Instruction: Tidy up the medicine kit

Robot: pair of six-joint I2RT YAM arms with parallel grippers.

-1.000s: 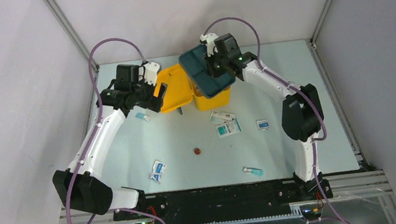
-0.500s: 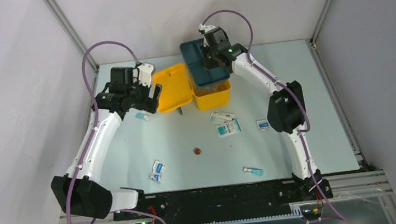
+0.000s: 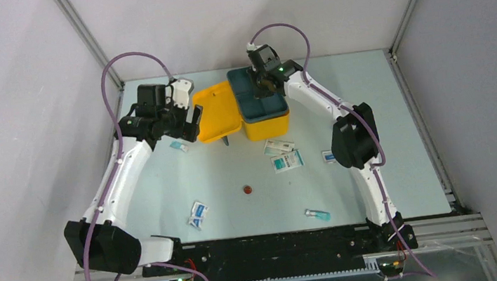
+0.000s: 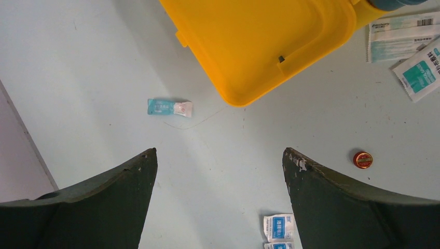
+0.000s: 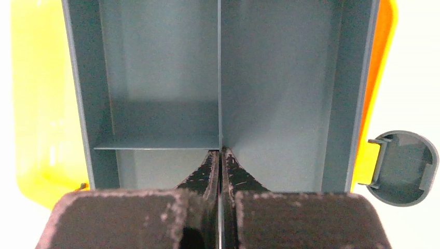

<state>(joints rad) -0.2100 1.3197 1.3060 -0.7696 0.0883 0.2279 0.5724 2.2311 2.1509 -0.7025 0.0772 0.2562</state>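
Nearby, sachets [image 3: 287, 161] beside medicine kit [image 3: 266, 126] and tray [image 3: 254, 103].

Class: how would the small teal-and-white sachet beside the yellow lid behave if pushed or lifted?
The small teal-and-white sachet looks thin and crinkled: probably light and floppy. Flat on the smooth pale table, it would likely slide, not roll.

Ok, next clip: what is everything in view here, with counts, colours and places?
medicine kit: one, yellow, far centre of the table, lid open flat to its left.
tray: one, dark teal, divided, on top of the kit's base.
sachets: about six, white and teal, scattered in front of the kit.
round tin: one, red, table centre.
small tube: one, teal and white, near the right arm's base; kind unclear.
table: one, pale blue-green.
left hand: open, empty, above the table beside the lid.
right hand: shut on the tray's divider.
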